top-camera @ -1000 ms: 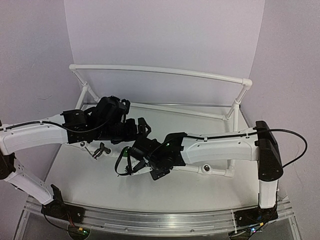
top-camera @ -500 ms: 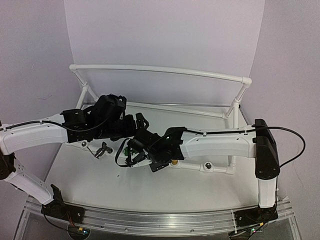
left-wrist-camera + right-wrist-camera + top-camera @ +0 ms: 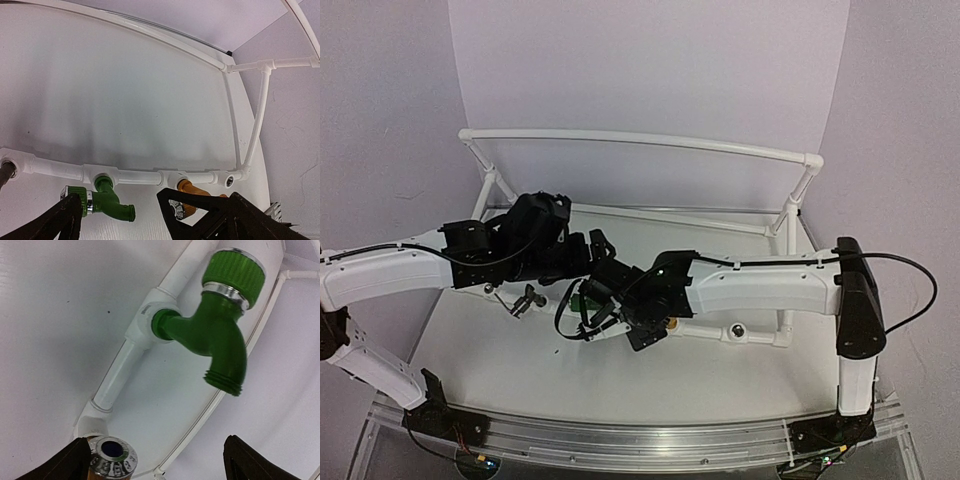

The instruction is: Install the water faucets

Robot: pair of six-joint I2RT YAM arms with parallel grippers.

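The bright green plastic tap fitting (image 3: 215, 335), upper right in the right wrist view, sits in the white plastic pipe frame (image 3: 117, 375), the right gripper (image 3: 160, 457) and left gripper (image 3: 117, 210) are both spread and empty, and the next move is probably to check the dark grey metal lever tap (image 3: 525, 298).

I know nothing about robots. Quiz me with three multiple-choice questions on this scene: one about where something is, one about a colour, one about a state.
1. Where is the green faucet?
A) lying loose
B) plugged into the white pipe frame
C) held in an end effector

2. What colour is the faucet in the socket next to it?
A) brass-gold
B) red
C) blue

3. How is the right end effector?
A) open and empty
B) shut on the green faucet
C) shut on the pipe

Answers:
1 B: its stem sits in a round socket of the frame.
2 A: the brass faucet sits in the neighbouring socket.
3 A: its fingers stand wide apart with nothing between them.
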